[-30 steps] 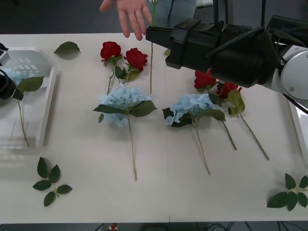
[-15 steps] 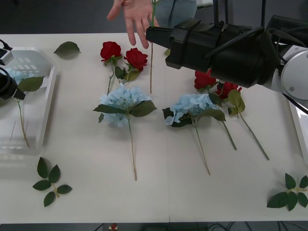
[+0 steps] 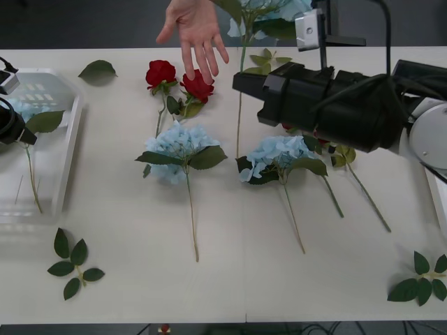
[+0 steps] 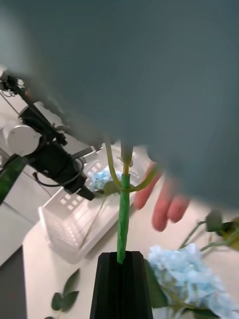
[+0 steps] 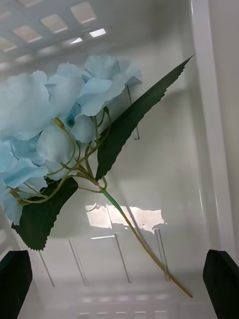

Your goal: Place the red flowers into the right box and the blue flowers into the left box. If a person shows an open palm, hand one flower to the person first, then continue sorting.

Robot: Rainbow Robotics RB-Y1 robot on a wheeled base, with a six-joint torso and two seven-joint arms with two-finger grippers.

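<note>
- Holding a blue flower up at the bench's far edge, the right gripper has its black fingers pinched shut on the green stem, head up near the person's hand.
- That hand hangs palm-open over the red flowers at the far side, so I'd call this the hand-over step, flower not yet taken.
- Over on the left, the left gripper hovers above the left box, fingers spread wide and empty, a blue head lying in the tray beneath it.
- Two more blue flowers lie mid-bench, stems pointing toward the robot; two more reds peek out from under the right arm.
- A sliver of the right box shows at the bench's right edge.
- Handling, as I judge it: these are light, with soft fluffy heads that would crush or shed if squeezed, and thin stems that flex and swing.
- Best hold looks like the stem just below the leaves, where it's thickest; grip lower and the head will droop and sway.
- A smooth stem may twist in the fingers, so the release should wait until the hand closes.
- Loose leaf sprigs sit at the near corners, not for sorting.
</note>
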